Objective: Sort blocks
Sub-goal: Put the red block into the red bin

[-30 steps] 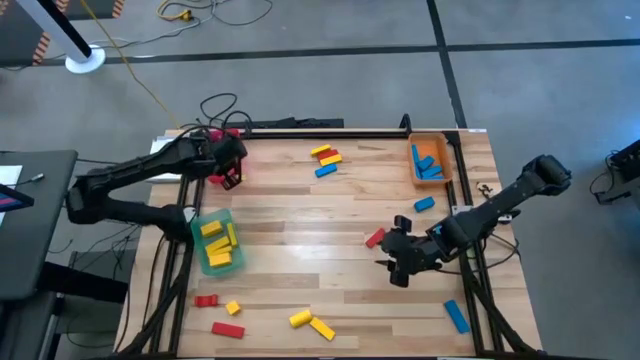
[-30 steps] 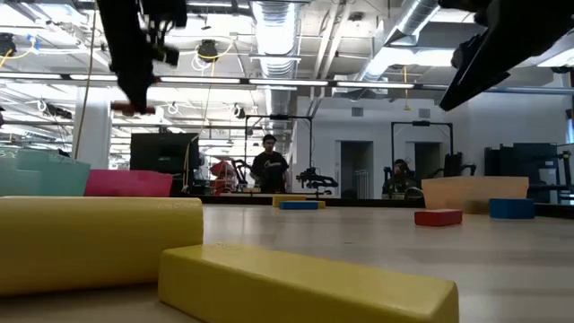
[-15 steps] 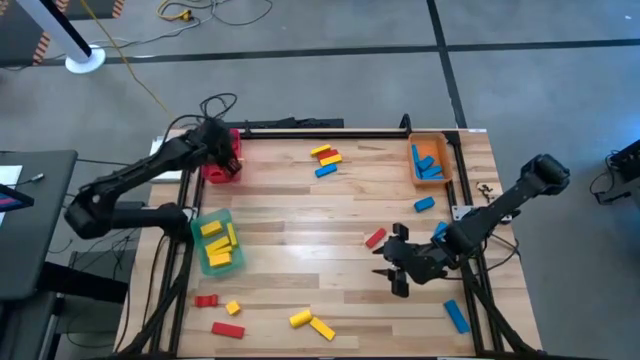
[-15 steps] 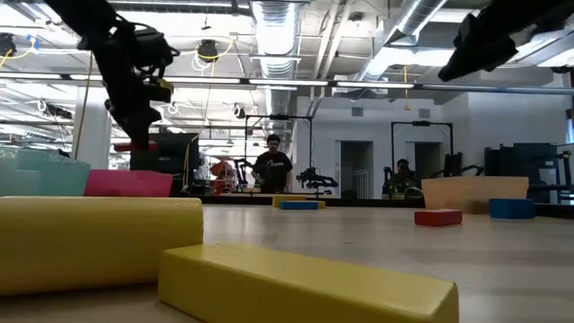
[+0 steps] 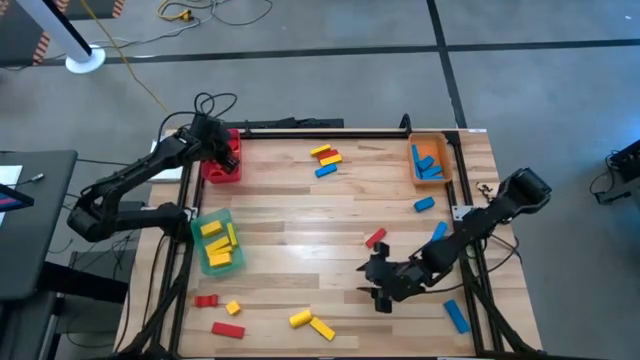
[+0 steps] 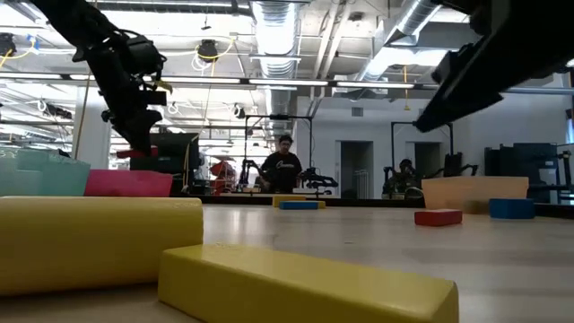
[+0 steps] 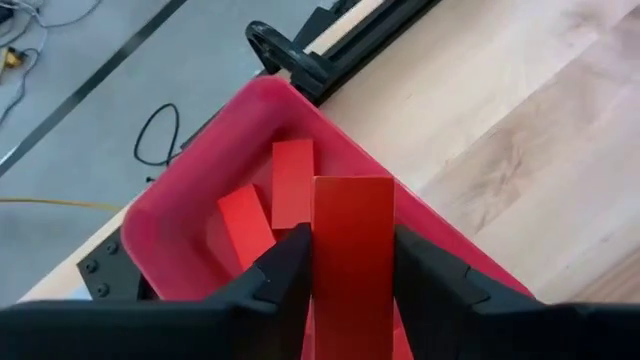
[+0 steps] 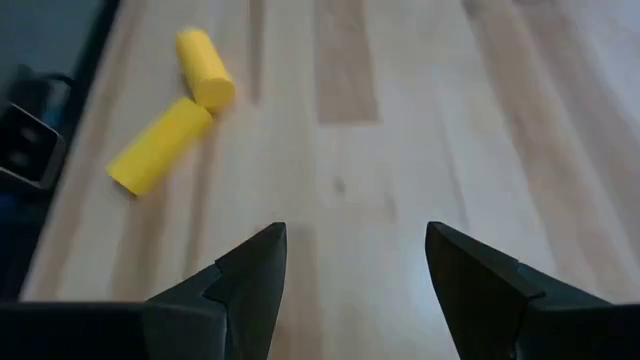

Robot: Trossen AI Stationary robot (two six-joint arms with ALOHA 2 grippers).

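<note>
My left gripper hangs over the red tray at the table's far left corner, shut on a red block. At least three more red blocks lie inside that tray. In the low view the left gripper is just above the tray. My right gripper is open above the bare wood near the table's near edge. It faces two yellow blocks that lie flat on the table. My left gripper pinches the red block between its two fingers, which press on the block's long sides. The block lies along the fingers and sticks out past their tips. The fingers come from above, pointing down. The block is lifted clear above the tray's inside.
A green tray with yellow blocks sits at the left edge and an orange tray with blue blocks at the far right. Loose blocks: red, blue, a mixed group, red and yellow near left.
My left gripper has carried the red block toward the far left corner and down, so it now hangs over the red tray. My right gripper has moved toward the near and left edges, closer to the two yellow blocks, and has stayed open.
</note>
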